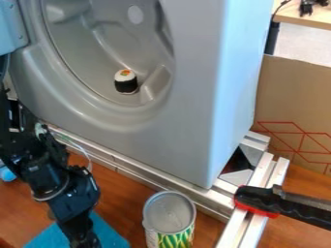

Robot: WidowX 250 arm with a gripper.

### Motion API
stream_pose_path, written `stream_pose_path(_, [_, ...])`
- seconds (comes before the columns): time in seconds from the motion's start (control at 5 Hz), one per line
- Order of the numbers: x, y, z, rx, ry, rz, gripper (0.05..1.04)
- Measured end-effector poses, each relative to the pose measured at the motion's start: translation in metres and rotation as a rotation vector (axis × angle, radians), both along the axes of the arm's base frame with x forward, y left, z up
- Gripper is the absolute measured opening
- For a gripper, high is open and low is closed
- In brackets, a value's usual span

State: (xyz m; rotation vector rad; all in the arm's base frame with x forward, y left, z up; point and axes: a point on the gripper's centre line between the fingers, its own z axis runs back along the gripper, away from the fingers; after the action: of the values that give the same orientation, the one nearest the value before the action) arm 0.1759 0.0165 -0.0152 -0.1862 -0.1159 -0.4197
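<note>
At the lower left, the black gripper [82, 236] hangs low over a blue cloth [111, 233] on the wooden table. A closed can [169, 213] with a green and yellow patterned side stands upright to its right, apart from it. Farther up, a small sushi-like toy [126, 81], white on top with an orange patch and black around the side, rests inside the round opening of a large grey machine [184, 121].
A metal rail [142, 175] runs along the machine's base and meets other rails at the right. There, a black and red clamp [259, 201] sticks out. Behind stands a cardboard panel [291, 97]. A light blue object [7, 174] lies at the left edge.
</note>
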Motion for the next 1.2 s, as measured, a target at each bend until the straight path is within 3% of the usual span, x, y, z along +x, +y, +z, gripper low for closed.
stream_pose_path(0.4, [0.007,0.026,-0.013,0.051,0.076,0.074,1.001])
stream_pose_path(0.6, [0.018,0.043,-0.015,0.105,0.117,0.094,1.001])
stream_pose_path(1.2, [0.019,0.066,-0.007,0.226,0.172,0.139,1.001])
